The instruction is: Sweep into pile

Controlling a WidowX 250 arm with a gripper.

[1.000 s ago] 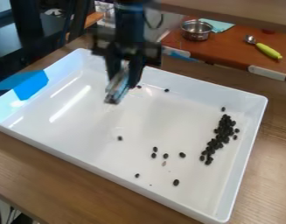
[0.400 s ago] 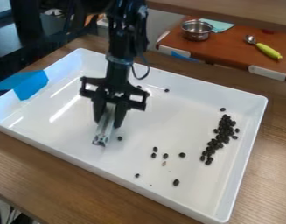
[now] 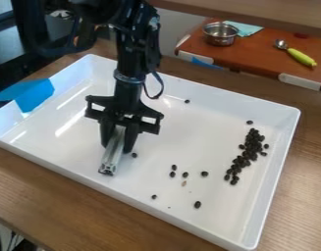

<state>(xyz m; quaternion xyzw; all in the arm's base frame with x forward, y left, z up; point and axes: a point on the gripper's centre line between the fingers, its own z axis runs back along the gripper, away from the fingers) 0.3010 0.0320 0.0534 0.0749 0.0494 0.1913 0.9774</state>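
The black gripper [image 3: 117, 144] hangs over the left-centre of the white tray [image 3: 267, 196], shut on a pale metallic bar [image 3: 112, 153] that points down toward the tray floor. Whether the bar's tip touches the floor I cannot tell. A dense elongated pile of dark beans [image 3: 247, 156] lies near the tray's right wall. One loose bean [image 3: 134, 155] is just right of the bar. Several more beans [image 3: 185, 174] are scattered at the lower middle, and a single bean [image 3: 187, 101] lies near the back wall.
Blue tape [image 3: 35, 95] covers part of the tray's left wall. The tray's raised walls surround the beans on a wooden table [image 3: 44, 188]. Behind, on an orange-brown surface, stand a metal pot [image 3: 221, 34] and a spoon with a yellow-green handle [image 3: 302, 57].
From near the back wall, the gripper and bar have come forward and down, toward the tray's front left. The bean pile looks the same.
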